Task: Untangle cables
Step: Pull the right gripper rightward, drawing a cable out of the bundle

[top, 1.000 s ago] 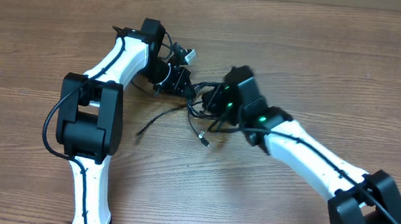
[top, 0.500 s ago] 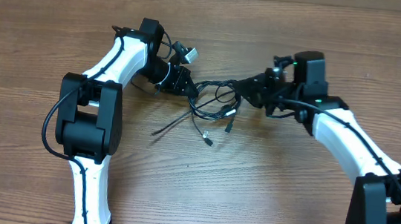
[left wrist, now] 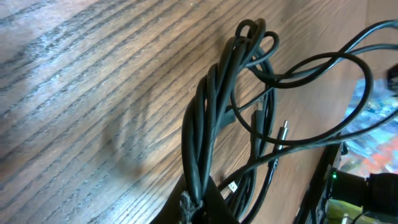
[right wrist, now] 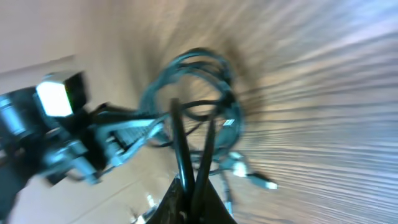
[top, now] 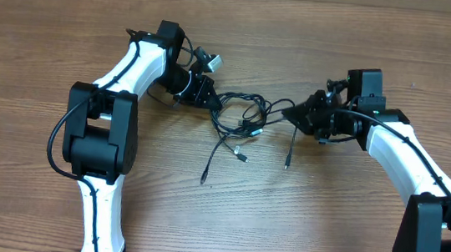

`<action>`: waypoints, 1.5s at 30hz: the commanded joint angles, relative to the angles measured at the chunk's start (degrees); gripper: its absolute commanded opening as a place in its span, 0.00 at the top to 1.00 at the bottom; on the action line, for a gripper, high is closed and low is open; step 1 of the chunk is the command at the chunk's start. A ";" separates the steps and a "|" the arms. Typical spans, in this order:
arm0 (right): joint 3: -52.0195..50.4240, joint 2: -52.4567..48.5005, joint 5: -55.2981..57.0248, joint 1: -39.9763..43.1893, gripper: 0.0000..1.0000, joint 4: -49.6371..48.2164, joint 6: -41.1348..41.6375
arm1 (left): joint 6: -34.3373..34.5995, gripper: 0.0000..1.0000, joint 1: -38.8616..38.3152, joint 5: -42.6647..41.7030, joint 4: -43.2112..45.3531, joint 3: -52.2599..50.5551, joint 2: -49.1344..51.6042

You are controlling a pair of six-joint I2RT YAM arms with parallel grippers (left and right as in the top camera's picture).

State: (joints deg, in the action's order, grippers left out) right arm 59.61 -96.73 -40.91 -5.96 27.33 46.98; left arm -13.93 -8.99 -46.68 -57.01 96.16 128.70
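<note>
My left jaws are clenched on one side of the cables (top: 241, 121) and my right jaws pinch two strands opposite, so the tangle spans the surface (top: 215, 226) between them, apparently to spread its loops apart.

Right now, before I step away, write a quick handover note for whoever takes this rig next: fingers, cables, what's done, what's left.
Left fingers: shut on one end of the cables.
Right fingers: shut on strands at the other end.
Cables: bundle stretched between the two arms over the table; loose plug ends trail toward the near edge.
Done: both ends gripped.
Left: the loops in the middle are tangled, and no cable lies separate.
</note>
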 commanded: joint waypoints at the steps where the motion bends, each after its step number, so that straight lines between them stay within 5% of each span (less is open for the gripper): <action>1: 0.11 1.62 8.87 0.57 0.96 2.14 -1.29 | -0.59 0.96 0.00 0.81 0.13 1.46 1.14; 12: 0.07 1.57 28.72 0.55 0.94 11.63 -2.54 | 3.91 0.96 -0.04 5.25 0.98 1.46 1.14; 22: -0.04 1.57 30.82 0.48 0.87 13.60 -2.54 | 3.93 0.96 -1.09 5.20 1.38 1.46 1.14; 30: -0.04 1.57 27.98 0.11 0.53 15.50 -2.54 | 5.75 0.96 -2.62 8.31 2.12 1.46 1.14; 35: -0.04 1.57 27.85 -2.78 0.00 15.61 -5.55 | 6.93 0.96 -3.10 10.25 2.43 1.46 1.14; 45: -0.04 1.51 44.17 -4.07 0.00 16.94 -8.28 | 7.89 0.96 -3.15 11.80 2.40 1.46 1.14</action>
State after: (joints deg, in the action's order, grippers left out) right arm 59.59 -96.71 -5.61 -10.15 43.81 39.75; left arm -7.20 -11.66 -36.45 -54.63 96.16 128.70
